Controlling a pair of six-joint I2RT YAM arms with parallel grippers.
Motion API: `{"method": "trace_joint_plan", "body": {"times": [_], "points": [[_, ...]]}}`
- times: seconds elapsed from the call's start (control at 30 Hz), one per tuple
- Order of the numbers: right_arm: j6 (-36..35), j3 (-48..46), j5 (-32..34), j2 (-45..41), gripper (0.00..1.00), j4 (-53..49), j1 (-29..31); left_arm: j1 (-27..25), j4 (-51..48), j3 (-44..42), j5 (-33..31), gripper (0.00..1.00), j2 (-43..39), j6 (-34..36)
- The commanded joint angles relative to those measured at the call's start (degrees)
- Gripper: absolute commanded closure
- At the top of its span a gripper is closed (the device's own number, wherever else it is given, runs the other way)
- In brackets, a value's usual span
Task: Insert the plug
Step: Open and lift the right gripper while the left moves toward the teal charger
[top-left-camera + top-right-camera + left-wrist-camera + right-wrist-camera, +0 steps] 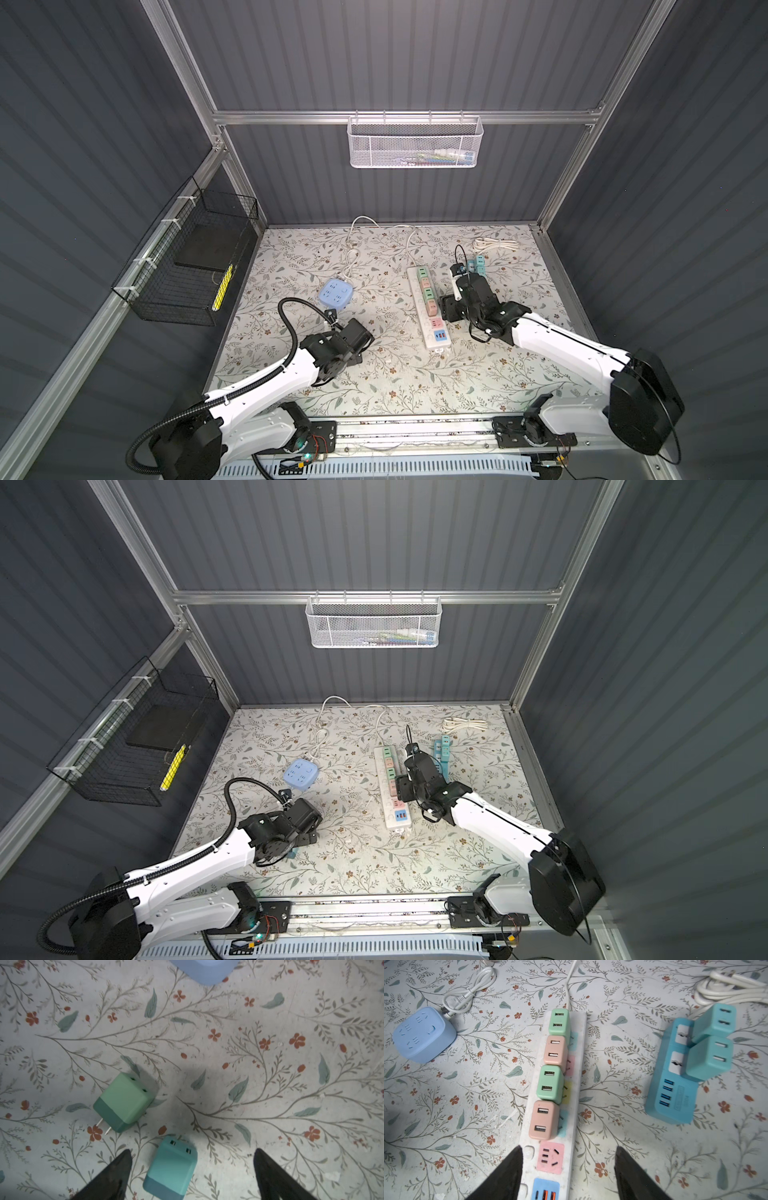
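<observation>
At the left gripper (192, 1151): fingers released and spread wide, grasping nothing, low over the floral table (270, 1064). Between those fingers, flat on the mat, a teal plug (172, 1167), nearer one finger than the other, clasped by neither. Just beside it but apart, a green plug (124, 1099) on its side, prongs bare. Past both, open mat up to the corner of the blue cube socket (207, 970).

At the right gripper (568, 1148): fingers likewise released and empty, straddling the white power strip (581, 1022) above its free pink socket (550, 1157). Beyond that socket, four adapters (544, 1120) in a tight row along the strip: pink, green, pink, green. On the arm's side of the socket, a blue USB panel (546, 1188).

To the right of the white strip in both top views, well apart, a blue strip (675, 1101) bearing two teal adapters (708, 1057). Behind it, a bundled white cord (726, 991) near the back right corner.

Between cube socket and white strip, a broad bare lane of mat. Along the near edge, more bare mat. Dark walls close against the back and both sides.
</observation>
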Motion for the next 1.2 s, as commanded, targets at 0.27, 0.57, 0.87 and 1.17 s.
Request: {"method": "trace_joint_plan", "body": {"times": [0.27,0.57,0.87,1.17], "points": [[0.9,-3.4,3.2,-2.7,0.29,2.6,0.0,3.0,-1.4,-2.6,8.6,0.13,3.0,-1.1],[0.8,-3.4,2.7,-2.1,0.29,2.9,0.0,4.1,-0.6,-2.7,9.7,0.21,4.8,-0.8],[0.5,-3.1,2.6,-1.3,0.29,2.7,-0.1,4.0,1.8,-1.0,12.9,0.33,9.2,0.8],[0.5,-3.0,1.9,-1.0,0.29,2.7,0.0,4.0,0.4,-2.7,12.5,0.39,7.6,-1.5]]}}
